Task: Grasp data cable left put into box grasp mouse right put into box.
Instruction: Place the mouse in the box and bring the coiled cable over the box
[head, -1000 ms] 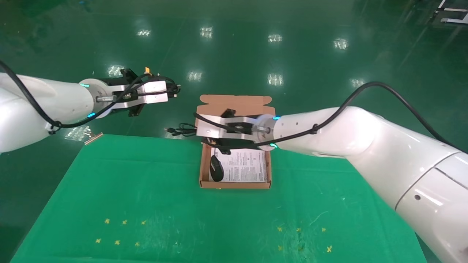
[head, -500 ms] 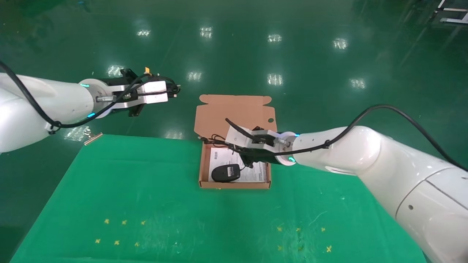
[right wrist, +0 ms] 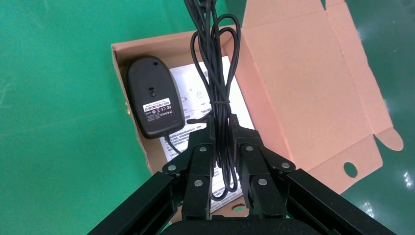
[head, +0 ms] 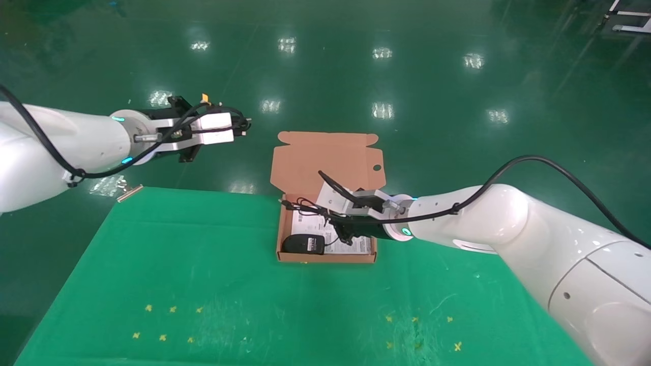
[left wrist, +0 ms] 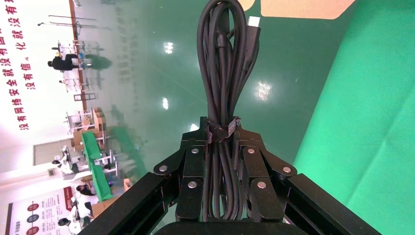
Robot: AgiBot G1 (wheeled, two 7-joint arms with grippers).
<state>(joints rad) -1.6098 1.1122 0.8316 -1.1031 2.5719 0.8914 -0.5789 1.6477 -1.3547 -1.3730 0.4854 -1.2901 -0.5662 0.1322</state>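
Observation:
The data cable (left wrist: 225,58), a black coil tied with a strap, is clamped in my left gripper (left wrist: 222,128), held in the air beyond the table's far left corner (head: 243,123). The box (head: 325,257) lies open on the green cloth, its lid (head: 325,160) folded back. The mouse (right wrist: 154,98) lies belly up in the box's near left corner (head: 303,244), on the white sheet (right wrist: 195,81). My right gripper (right wrist: 222,122) hangs low over the box's right half, shut on the mouse's bundled cord (right wrist: 215,54), not on its body.
The green cloth table (head: 203,284) has yellow cross marks near its front on both sides. A small metal strip (head: 129,192) lies at the far left corner. Shiny green floor lies beyond the far edge.
My right gripper came down and back toward the box's near right side. The mouse swung from the box's left side to lie belly up in the near left corner. The left arm stayed still.

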